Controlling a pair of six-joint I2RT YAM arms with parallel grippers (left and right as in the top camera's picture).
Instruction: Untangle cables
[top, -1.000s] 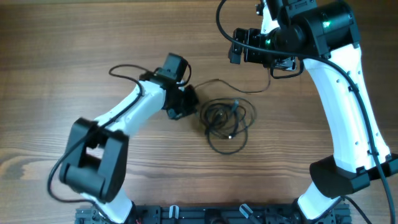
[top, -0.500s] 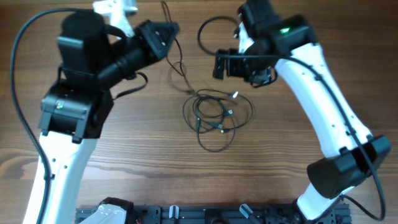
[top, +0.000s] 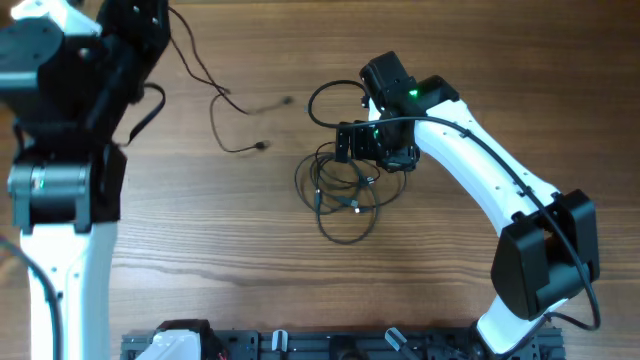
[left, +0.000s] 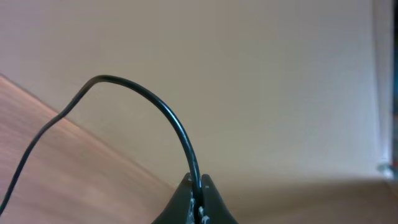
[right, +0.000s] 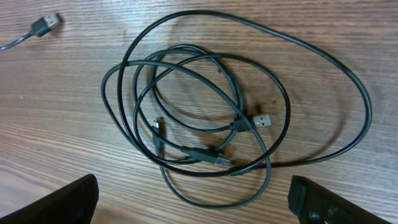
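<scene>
Wooden worktop (top: 200, 260) is carrying thin black cables: one going up toward the far-left corner, the rest lying mid-worktop.
Left arm is reaching high over the far-left corner, left gripper (left: 198, 194) pinching shut on a single cable (top: 214, 120) trailing down to its plug (top: 261, 146). Right arm is bending in from the right edge, right gripper (top: 372, 150) hanging wide open and empty over the coil (right: 199, 118). Cords are looking light, limp, slippery; probably best pinching near a plug end or outer loop.
</scene>
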